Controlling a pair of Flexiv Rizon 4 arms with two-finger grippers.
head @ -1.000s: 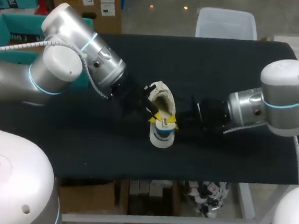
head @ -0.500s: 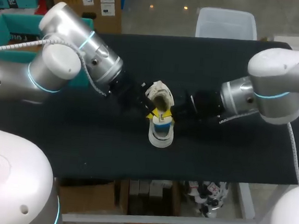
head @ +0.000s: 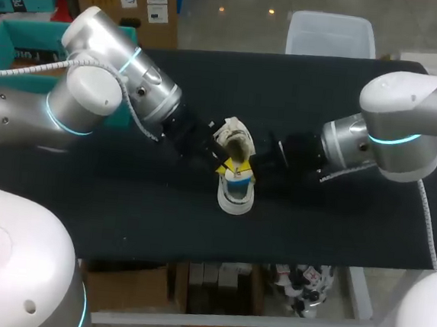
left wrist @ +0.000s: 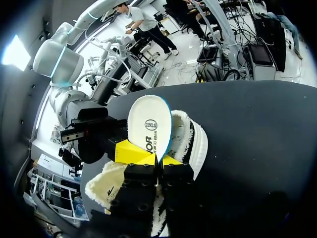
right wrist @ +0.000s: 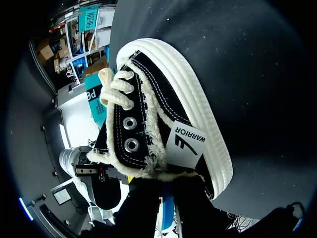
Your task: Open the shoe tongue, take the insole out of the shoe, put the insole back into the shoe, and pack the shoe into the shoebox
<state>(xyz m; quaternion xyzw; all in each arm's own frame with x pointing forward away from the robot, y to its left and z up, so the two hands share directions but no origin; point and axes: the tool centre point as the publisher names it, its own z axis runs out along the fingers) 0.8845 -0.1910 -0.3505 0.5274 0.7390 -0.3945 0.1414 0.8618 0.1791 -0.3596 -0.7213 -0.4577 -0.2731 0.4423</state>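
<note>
My left hand point(left wrist: 152, 159) is closed on the white insole point(left wrist: 150, 124), which stands upright just above the fleece-lined shoe point(head: 236, 202). The shoe sits mid-tabletop point(head: 122, 216). My right hand point(right wrist: 166, 201) is at the shoe's heel, and I cannot tell its grip.

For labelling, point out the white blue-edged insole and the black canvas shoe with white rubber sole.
White blue-edged insole point(left wrist: 149, 118): left wrist view, its flat face.
Black canvas shoe with white rubber sole point(right wrist: 158, 109): right wrist view, canvas side.
</note>
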